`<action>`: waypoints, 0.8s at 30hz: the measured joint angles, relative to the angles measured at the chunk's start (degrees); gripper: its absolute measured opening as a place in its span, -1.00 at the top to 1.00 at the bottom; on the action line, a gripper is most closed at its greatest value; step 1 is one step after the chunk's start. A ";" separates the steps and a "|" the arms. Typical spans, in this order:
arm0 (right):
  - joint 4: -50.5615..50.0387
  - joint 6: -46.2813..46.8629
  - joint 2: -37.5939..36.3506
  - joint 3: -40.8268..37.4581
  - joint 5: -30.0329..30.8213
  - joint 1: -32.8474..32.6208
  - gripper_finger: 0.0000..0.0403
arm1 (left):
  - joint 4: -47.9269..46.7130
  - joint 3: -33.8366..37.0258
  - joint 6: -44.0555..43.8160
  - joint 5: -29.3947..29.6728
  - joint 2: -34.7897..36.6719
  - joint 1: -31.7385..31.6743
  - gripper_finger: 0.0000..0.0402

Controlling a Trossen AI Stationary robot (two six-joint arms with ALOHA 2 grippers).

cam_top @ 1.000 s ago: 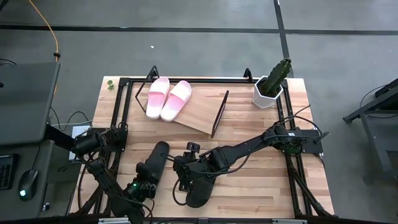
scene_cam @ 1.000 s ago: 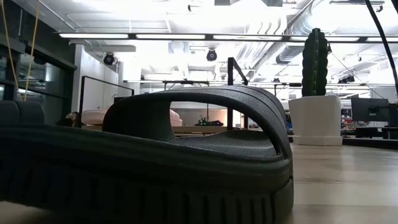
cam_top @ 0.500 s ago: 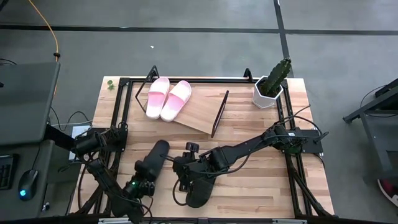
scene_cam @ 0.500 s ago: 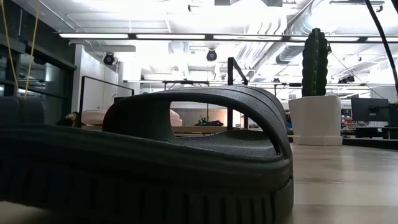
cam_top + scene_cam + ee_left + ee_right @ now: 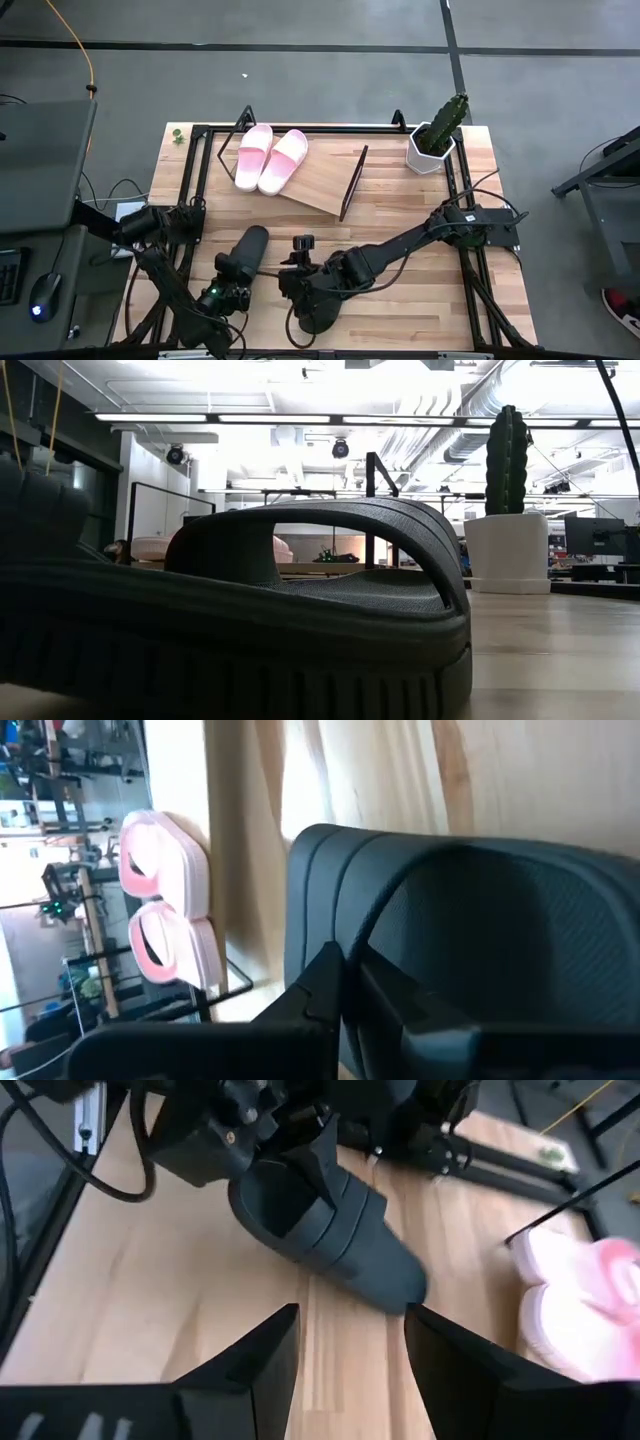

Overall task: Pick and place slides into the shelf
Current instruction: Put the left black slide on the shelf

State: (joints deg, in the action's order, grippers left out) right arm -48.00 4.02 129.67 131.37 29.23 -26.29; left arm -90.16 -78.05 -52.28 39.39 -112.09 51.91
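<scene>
Two pale pink slides lie side by side on the slanted wooden shelf at the table's far side. A black slide sits left of centre, with my left gripper shut on its near end. The same slide shows ahead in the right wrist view. A second black slide lies flat on the table under my right arm and fills the low view. My right gripper stands open above bare wood, just right of the held slide. My left gripper pinches the black slide's near end between its two shut fingers. The fingers slant down from the table's near-left side and lie along the slide. The held end is raised and the slide tilts down toward its far end. Whether that end rests on the table I cannot tell.
A potted cactus stands at the table's far right corner. The shelf's black wire frame rises at its right side. A black metal frame runs round the tabletop. Bare wood lies to the right of the second black slide.
My left gripper has risen with the black slide's near end, so the slide now tilts up at that end and shows higher at the low view's left edge. My right wrist has rolled. The other black slide has stayed still.
</scene>
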 joint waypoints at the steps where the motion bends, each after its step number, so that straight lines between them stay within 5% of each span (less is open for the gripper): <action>1: 0.05 -0.83 0.00 0.00 0.93 -0.24 0.15 | -0.01 -0.53 0.48 0.95 0.28 -0.48 0.97; 24: -1.84 -9.13 0.00 0.00 10.27 -3.09 0.15 | 0.06 -5.52 13.57 10.21 4.95 -11.08 0.90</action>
State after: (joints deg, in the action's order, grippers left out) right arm -49.84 -5.11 129.67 131.37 39.50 -29.37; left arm -90.10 -83.57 -38.71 49.60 -107.14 40.83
